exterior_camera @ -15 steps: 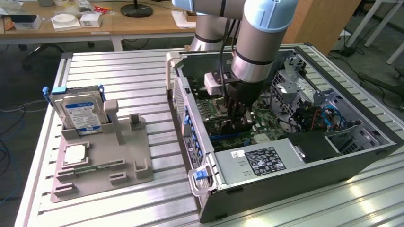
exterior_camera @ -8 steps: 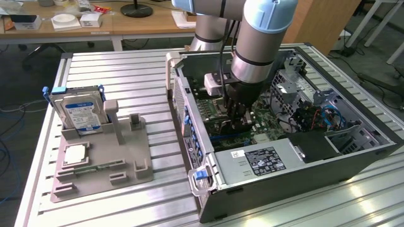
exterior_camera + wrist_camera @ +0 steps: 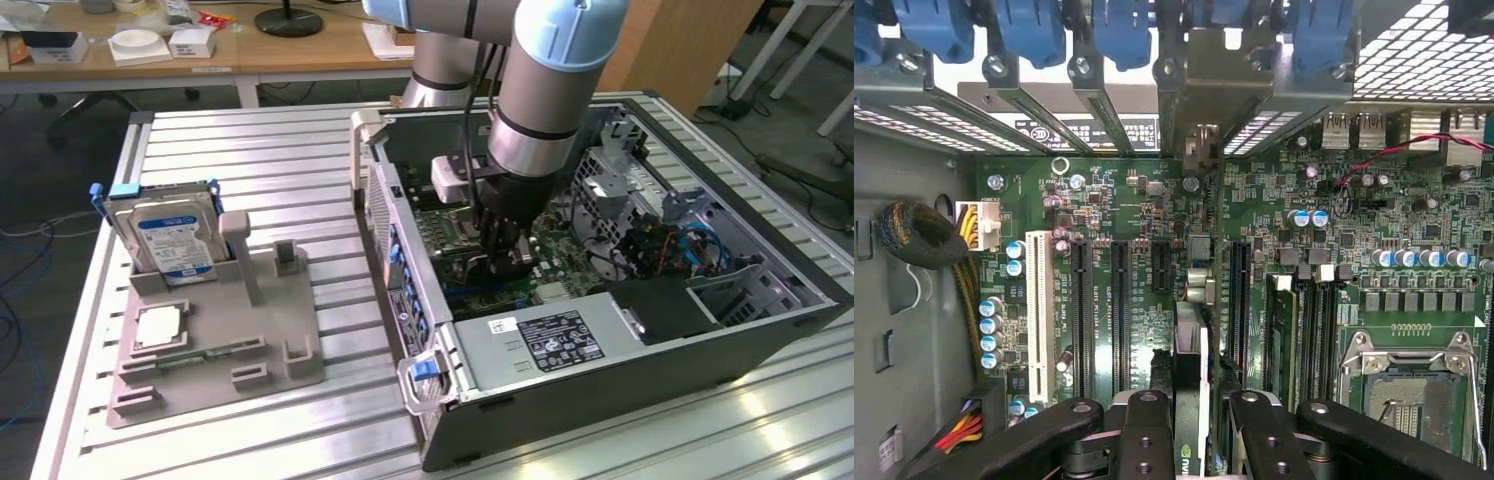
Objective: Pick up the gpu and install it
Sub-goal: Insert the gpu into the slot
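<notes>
Reader: Pincer [image 3: 1194,455] first, please. What has it got?

Describer: Its jaws are partly closed and clamp the gpu [image 3: 1192,360], a thin dark card seen edge-on between the black fingers [image 3: 1144,440].

Reader: Where is that card?

Describer: Inside the open computer case [image 3: 601,390], which lies on its side. The card stands on edge over the green motherboard [image 3: 1104,200], among the long black expansion slots (whether it is seated, I cannot tell).

Reader: Anything outside the case?

Describer: On the slatted metal desk [image 3: 267,140], a grey fixture [image 3: 267,340] holds a hard drive [image 3: 167,235] upright.
</notes>
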Controlling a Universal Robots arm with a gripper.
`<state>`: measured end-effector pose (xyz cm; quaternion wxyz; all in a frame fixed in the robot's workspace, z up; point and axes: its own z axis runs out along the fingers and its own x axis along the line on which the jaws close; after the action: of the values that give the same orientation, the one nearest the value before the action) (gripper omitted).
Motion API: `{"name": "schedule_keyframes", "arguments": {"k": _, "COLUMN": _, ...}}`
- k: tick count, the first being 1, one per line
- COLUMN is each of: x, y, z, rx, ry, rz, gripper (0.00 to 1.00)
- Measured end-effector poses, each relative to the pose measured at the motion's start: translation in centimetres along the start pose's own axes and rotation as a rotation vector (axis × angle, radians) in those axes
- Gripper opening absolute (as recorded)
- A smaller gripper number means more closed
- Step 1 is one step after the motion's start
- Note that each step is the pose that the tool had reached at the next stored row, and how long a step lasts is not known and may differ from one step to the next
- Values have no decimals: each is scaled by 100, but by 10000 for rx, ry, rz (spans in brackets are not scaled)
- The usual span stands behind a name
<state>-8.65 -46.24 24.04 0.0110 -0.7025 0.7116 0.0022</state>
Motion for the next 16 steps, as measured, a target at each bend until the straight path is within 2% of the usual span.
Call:
{"name": "schedule_keyframes", "arguments": {"k": 8, "x": 0, "y": 7, "z": 1, "rx": 7, "ry": -2, "rz": -2, "gripper": 27}}
{"name": "schedule_keyframes", "arguments": {"k": 13, "x": -1, "y": 25, "z": -7, "rx": 80, "ry": -10, "rz": -2, "gripper": 27}}
{"name": "schedule_keyframes", "arguments": {"k": 16, "x": 0, "y": 25, "z": -11, "rx": 79, "ry": -3, "rz": -3, "gripper": 27}}
